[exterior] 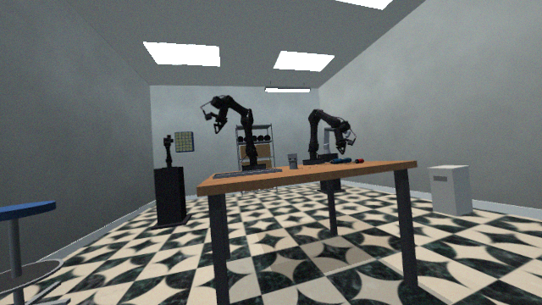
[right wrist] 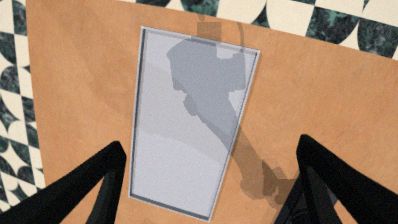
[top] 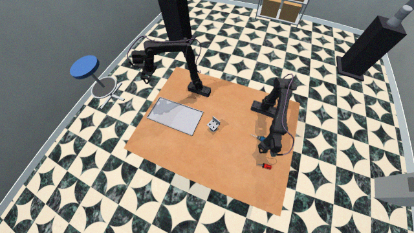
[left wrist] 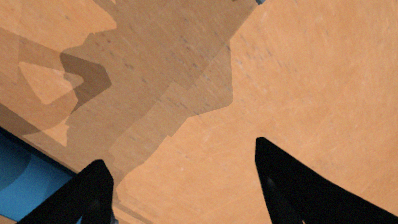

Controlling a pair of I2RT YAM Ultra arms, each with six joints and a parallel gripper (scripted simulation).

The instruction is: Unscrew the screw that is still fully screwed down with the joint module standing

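The joint module with its grey bracket [top: 213, 123] stands near the middle of the table; it also shows in the exterior view [exterior: 292, 161]. Its screws are too small to tell apart. The electric screwdriver [top: 259, 137] lies on the table, with its blue barrel at the lower left edge of the left wrist view [left wrist: 25, 185]. My left gripper [top: 263, 147] [left wrist: 181, 159] hangs low over the table right beside it, open and empty. My right gripper [top: 144, 77] [right wrist: 207, 146] is raised off the table's far corner, wide open and empty.
A flat grey mat [top: 175, 115] lies on the table and shows in the middle of the right wrist view [right wrist: 190, 125]. A small red-handled screwdriver [top: 266, 166] lies near the table edge. A blue stool [top: 85, 66] and black pillars stand on the floor around the table.
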